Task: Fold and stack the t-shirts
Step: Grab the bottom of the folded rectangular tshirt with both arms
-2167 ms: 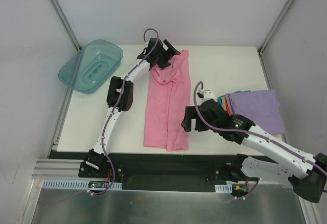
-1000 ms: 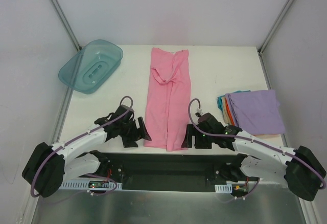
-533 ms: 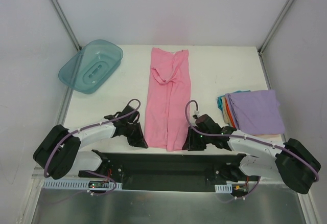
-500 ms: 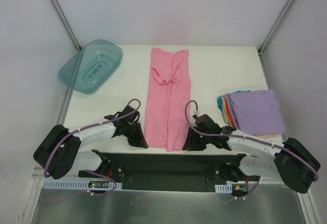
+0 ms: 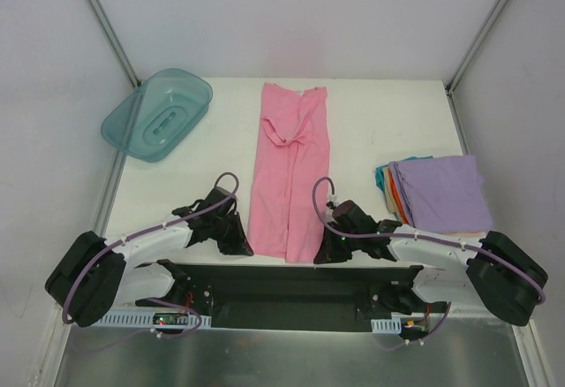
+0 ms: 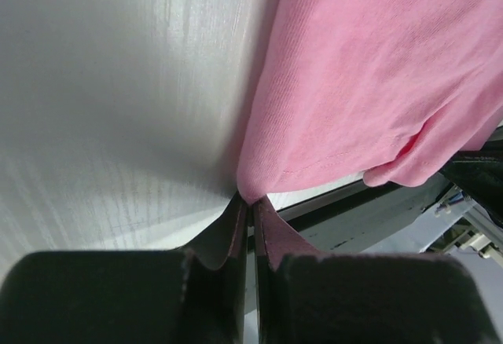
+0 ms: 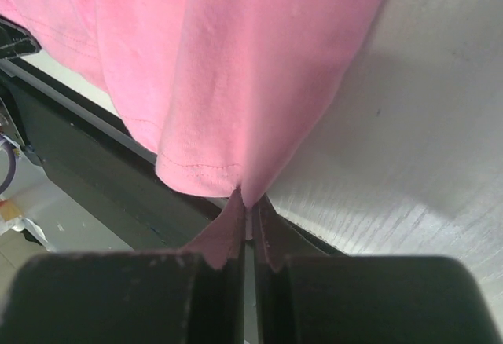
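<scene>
A pink t-shirt (image 5: pixel 290 175), folded into a long strip, runs from the table's far side to its near edge. At the strip's near left corner my left gripper (image 5: pixel 240 244) is shut on the pink hem (image 6: pixel 259 183). The right gripper (image 5: pixel 323 253) is shut on the near right corner (image 7: pixel 236 175). Both corners pucker up between the closed fingers. Folded t-shirts lie stacked at the right, lavender (image 5: pixel 441 191) on top, with orange (image 5: pixel 396 198) and teal (image 5: pixel 382 178) edges showing under it.
A translucent teal plastic tub (image 5: pixel 157 114) sits tilted at the table's far left corner. The table's near edge with its black rail (image 5: pixel 282 278) lies just below both grippers. Grey walls and metal frame posts (image 5: pixel 104 23) enclose the table.
Both grippers moved in to the near corners of the pink t-shirt and closed on them; the corners are now pinched and slightly lifted.
</scene>
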